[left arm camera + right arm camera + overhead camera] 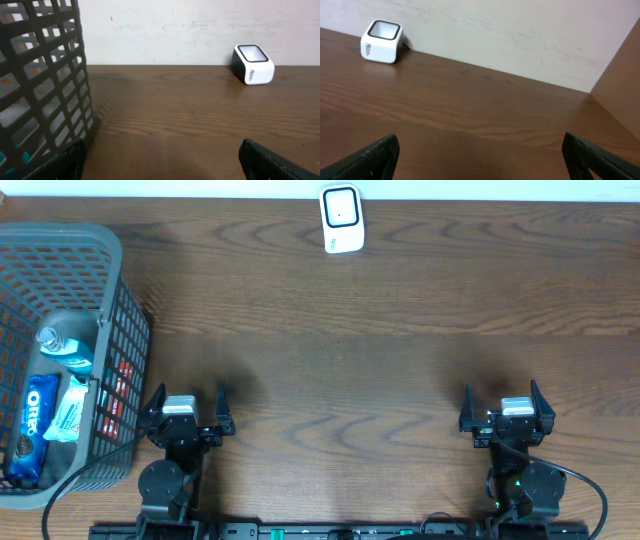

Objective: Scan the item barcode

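Fingers point(157, 400) spread, Oreo pack point(34, 425) in basket point(70, 232)

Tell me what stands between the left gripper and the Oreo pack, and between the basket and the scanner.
The mesh wall of the basket stands between the left gripper and the Oreo pack lying inside; the open top looks like the way in. Nothing visible stands between the basket and the scanner.
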